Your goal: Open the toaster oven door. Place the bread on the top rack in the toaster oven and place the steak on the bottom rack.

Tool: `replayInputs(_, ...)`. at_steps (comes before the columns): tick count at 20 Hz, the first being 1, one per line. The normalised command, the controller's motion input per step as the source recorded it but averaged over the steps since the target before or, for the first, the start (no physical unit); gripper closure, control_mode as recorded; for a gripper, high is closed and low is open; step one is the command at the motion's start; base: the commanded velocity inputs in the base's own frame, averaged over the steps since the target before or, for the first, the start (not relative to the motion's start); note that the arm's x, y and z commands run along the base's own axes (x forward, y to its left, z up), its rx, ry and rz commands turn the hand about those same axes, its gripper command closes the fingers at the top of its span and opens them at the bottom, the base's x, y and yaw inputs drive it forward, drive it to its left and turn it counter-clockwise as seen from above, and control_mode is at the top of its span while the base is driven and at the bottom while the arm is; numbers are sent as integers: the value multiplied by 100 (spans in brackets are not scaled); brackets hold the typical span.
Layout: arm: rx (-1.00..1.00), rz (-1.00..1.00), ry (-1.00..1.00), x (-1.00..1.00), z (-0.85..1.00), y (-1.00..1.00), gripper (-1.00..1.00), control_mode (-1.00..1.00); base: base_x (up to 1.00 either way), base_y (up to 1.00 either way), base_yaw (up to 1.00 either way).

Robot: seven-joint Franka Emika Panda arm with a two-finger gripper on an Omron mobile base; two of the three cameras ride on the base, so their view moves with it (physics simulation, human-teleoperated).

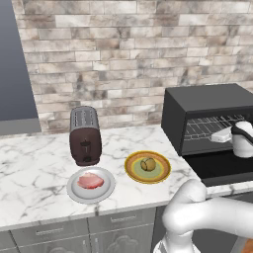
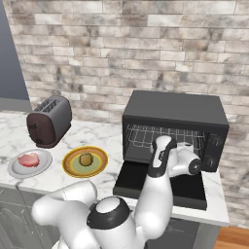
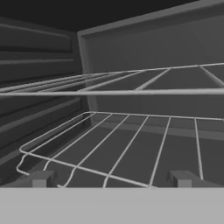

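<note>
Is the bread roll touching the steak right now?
Apart. The left base view shows the bread on its green plate and the steak on a separate grey plate.

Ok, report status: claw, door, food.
Claw open, empty, at oven mouth. Toaster oven door down, both racks bare. Bread and steak on their plates. Nothing in the way.

The arm [image 2: 155, 204] is glossy white, built of thick rounded links that swell into bulbous elbows. A dark grey ring marks the joint cap nearest the right base camera, and a black band runs along the slimmer forearm. The wrist ends in a rounded white housing with a small dark spot. 2 fingers [image 3: 43, 178] are squared, dark grey tips.
</note>
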Motion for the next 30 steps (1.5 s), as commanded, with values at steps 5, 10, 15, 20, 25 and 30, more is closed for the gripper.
replayInputs(5, 0, -2, 0, 17, -5, 0, -100, -100, 0, 0, 0)
replayInputs(10, 0, -3, 0, 18, 0, 0, -100, -100, 0, 0, 0)
replayInputs(15, 0, -3, 0, 14, -1, 0, -100, -100, 0, 0, 0)
replayInputs(20, 0, -3, 1, 7, -8, 0, -100, -100, 0, 0, 0)
replayInputs(25, 0, -3, 2, 8, -13, -1, -100, -100, 0, 0, 0)
replayInputs(30, 0, -2, 3, 4, -10, -2, -100, -100, 0, 0, 0)
